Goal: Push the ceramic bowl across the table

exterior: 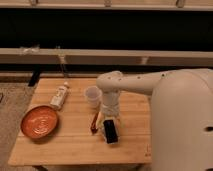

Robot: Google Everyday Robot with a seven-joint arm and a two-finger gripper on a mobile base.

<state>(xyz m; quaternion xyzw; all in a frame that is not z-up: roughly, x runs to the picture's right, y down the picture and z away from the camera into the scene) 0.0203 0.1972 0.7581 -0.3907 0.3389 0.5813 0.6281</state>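
The ceramic bowl (pixel 40 122) is wide, shallow and orange-red. It sits empty at the left edge of the light wooden table (pixel 75 147). My gripper (pixel 102 128) points down over the middle of the table, well to the right of the bowl and apart from it. Its two fingers stand apart with a black phone on the table below them, and it holds nothing. The white arm reaches in from the right.
A small white cup (pixel 92 96) stands just behind the gripper. A white bottle (pixel 60 95) lies on its side behind the bowl. My white body (pixel 182 125) fills the right side. A long bench or shelf (pixel 100 55) runs behind the table.
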